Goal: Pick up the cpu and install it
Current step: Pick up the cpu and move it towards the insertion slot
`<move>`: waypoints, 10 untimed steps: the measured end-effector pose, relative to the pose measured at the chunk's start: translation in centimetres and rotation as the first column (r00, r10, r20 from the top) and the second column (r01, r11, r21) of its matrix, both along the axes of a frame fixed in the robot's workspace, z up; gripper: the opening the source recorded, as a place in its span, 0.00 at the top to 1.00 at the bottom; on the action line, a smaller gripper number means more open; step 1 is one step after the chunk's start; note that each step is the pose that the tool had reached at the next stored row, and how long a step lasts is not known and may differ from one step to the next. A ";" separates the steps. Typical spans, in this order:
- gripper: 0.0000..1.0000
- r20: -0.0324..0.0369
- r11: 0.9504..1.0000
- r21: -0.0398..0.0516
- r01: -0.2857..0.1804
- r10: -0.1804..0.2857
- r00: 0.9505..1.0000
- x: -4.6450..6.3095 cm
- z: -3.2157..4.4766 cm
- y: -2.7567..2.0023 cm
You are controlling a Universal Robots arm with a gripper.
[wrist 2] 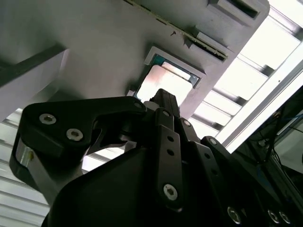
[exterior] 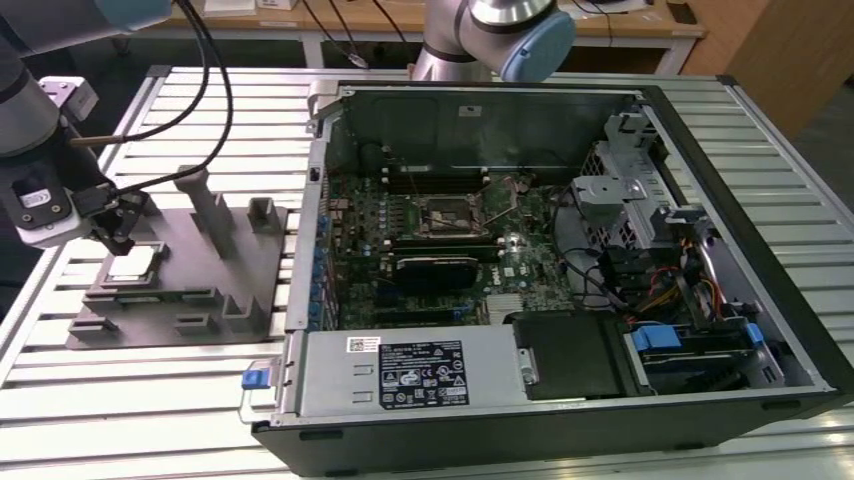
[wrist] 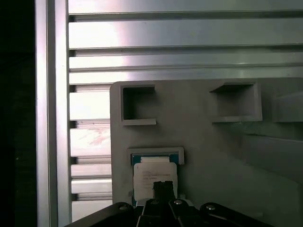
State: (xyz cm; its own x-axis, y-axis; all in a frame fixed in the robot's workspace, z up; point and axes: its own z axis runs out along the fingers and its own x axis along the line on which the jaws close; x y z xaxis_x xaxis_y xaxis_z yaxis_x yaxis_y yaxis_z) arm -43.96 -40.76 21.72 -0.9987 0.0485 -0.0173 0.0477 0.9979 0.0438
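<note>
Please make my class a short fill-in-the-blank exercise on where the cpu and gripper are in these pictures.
1. The cpu lies in a recess of the grey ____.
2. The gripper hangs right over the ____.
3. In the exterior view, the open case lies to the cpu's ____.
Missing words: fixture; cpu; right.

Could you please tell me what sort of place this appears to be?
Probably a robotics lab bench for computer assembly: a slatted metal table, an open desktop case showing its motherboard, and a grey fixture holding the cpu.
</note>
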 end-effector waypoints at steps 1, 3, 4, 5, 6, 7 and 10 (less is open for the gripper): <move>0.89 0.000 1.000 0.000 -0.002 0.002 1.000 0.0 -0.13 0.00; 0.89 0.000 1.000 0.001 -0.005 0.005 1.000 -0.1 -0.39 0.00; 0.89 0.001 1.000 0.002 -0.007 0.007 1.000 -0.1 -0.52 0.01; 0.89 0.001 1.000 0.003 -0.009 0.009 1.000 -0.1 -0.66 0.01; 0.89 0.001 1.000 0.004 -0.011 0.011 1.000 -0.2 -0.81 0.01; 0.89 0.001 1.000 0.004 -0.012 0.012 1.000 -0.2 -0.95 0.01; 0.89 0.001 1.000 0.005 -0.017 0.017 1.000 -0.2 -1.31 0.01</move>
State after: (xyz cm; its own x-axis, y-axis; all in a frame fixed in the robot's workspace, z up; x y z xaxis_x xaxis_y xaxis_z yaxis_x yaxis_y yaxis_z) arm -44.19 -40.75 20.41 -0.9993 0.0320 -0.0180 0.0311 0.9983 0.0493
